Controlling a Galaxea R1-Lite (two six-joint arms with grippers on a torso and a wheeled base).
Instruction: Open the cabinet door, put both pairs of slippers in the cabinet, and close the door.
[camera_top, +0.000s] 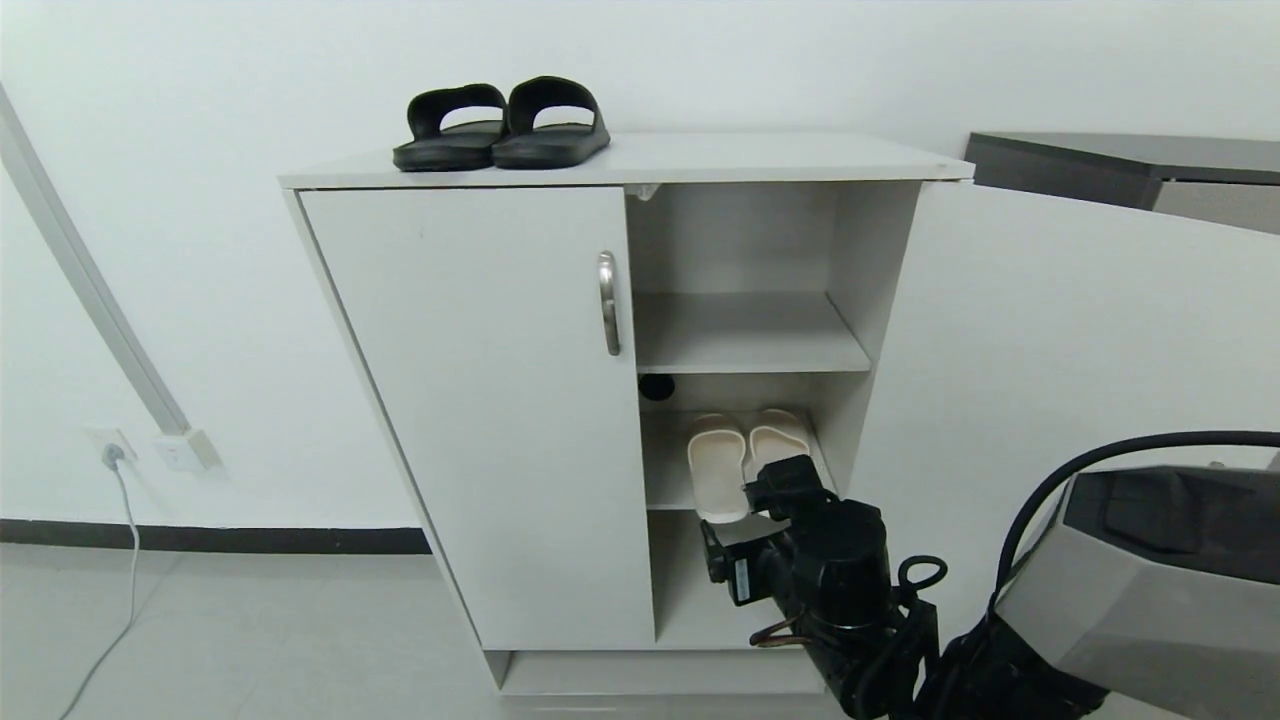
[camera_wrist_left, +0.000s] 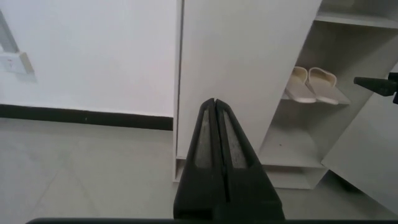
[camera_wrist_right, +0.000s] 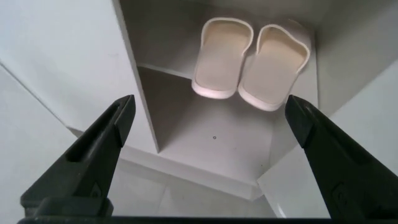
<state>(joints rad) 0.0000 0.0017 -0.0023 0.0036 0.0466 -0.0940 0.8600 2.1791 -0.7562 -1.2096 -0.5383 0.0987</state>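
White cabinet (camera_top: 480, 400) open; right gripper (camera_wrist_right: 209, 102) fingers spread, left gripper (camera_wrist_left: 215, 102) clenched; overhanging cream slippers (camera_wrist_right: 249, 56) might block the door (camera_top: 1050, 330)

The right arm (camera_top: 850, 590) rises from the 5 o'clock corner of the head view, wrist angled toward 11 o'clock. The right gripper (camera_top: 778, 482) sits at its tip, and the wrist view shows its fingers (camera_wrist_right: 106, 143) spread wide apart. The left gripper (camera_wrist_left: 214, 109) points forward and slightly down, its two pads (camera_wrist_left: 205, 140) pressed flat together along their length.
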